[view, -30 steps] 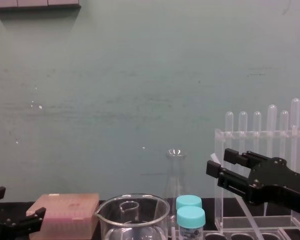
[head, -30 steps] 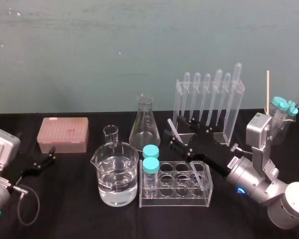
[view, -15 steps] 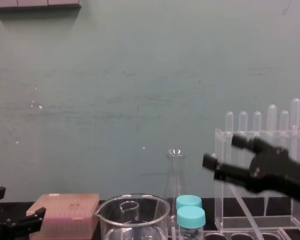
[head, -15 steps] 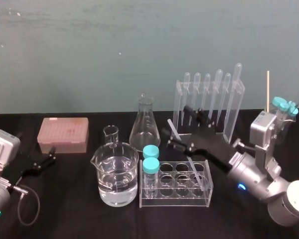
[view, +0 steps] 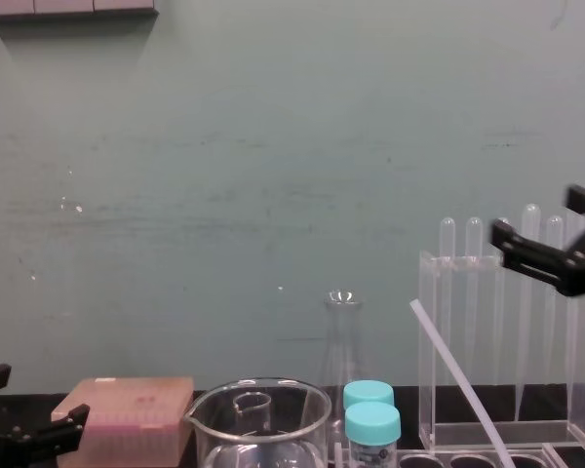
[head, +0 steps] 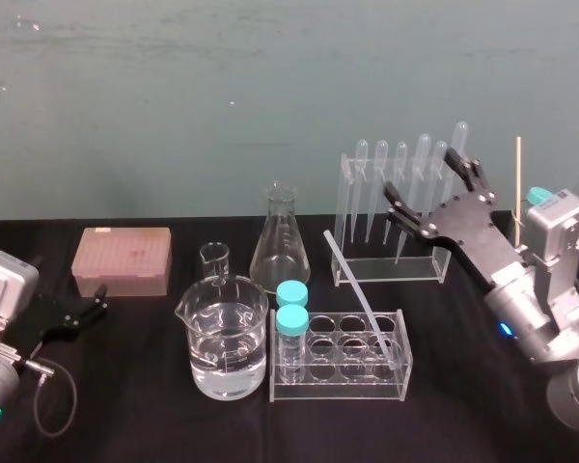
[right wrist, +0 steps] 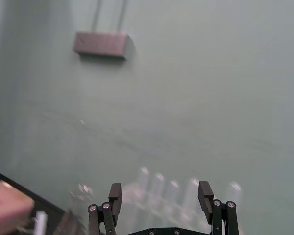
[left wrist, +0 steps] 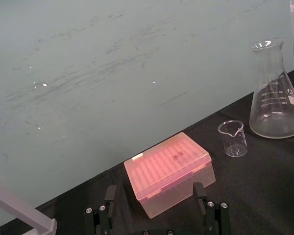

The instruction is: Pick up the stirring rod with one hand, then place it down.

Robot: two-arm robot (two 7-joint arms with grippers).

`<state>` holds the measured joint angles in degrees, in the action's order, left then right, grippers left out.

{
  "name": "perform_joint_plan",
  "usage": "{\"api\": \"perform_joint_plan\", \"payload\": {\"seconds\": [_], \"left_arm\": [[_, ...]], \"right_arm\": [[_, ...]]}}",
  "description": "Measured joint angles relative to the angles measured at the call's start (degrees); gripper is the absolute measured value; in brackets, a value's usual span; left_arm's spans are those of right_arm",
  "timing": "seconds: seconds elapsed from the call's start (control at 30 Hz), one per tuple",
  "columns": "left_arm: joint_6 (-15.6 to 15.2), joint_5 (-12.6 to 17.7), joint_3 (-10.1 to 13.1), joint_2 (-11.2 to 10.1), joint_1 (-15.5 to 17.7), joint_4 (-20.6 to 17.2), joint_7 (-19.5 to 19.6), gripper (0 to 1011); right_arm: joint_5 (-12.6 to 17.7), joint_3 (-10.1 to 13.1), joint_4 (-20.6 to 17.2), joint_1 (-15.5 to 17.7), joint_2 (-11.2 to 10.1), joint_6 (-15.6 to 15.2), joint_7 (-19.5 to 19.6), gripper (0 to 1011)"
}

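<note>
We see the stirring rod (head: 362,299) leaning at a slant. Its lower end sits in a front right well of the low clear rack (head: 340,384). Its upper end is free in the air, between the conical flask (head: 281,241) and the pipette stand (head: 391,265). In the chest view the stirring rod (view: 458,380) crosses in front of that stand's left wall, and nothing grips it.

Two teal-capped vials (head: 291,320) stand at the rack's left end, apart from the rod. Just left of them is a beaker of water (head: 227,338), with a small empty beaker (head: 214,258) behind it. Farther left a pink tip box (head: 123,260) lies on the black table (head: 154,424).

The right gripper (head: 420,174) is raised well above and behind the rod, in front of the pipettes' bulbs, with its fingers spread and empty. The stand lies behind it. From the chest we find the right gripper (view: 533,212) level with the pipette tops. Its own wrist view shows the right gripper (right wrist: 159,191) with a wide gap between the fingers, facing the wall.

The left gripper (head: 77,313) rests low at the table's left, also spread apart and empty, facing the pink box.
</note>
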<state>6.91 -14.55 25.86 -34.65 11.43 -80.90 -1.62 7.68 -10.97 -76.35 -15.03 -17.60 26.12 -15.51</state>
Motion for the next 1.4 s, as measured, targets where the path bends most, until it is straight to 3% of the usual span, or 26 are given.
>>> {"api": "perform_joint_plan", "payload": {"seconds": [0.13,0.37,0.43,1.4], "left_arm": [[0.0,0.0,0.0,0.0,0.0,0.0,0.0,1000],[0.0,0.0,0.0,0.0,0.0,0.0,0.0,1000],[0.0,0.0,0.0,0.0,0.0,0.0,0.0,1000],[0.0,0.0,0.0,0.0,0.0,0.0,0.0,1000]], "right_arm": [[-1.22,1.41,-0.87,2.06,-0.7,-3.24,1.38,1003],[-1.16,3.09,-1.83,5.47,-1.07,-14.19,1.71,1003],[-1.02,3.28,-1.83,5.62,-0.97,-15.33,1.7,1003],[-0.96,2.92,-1.81,5.44,-1.15,-13.83,1.47,1003]]}}
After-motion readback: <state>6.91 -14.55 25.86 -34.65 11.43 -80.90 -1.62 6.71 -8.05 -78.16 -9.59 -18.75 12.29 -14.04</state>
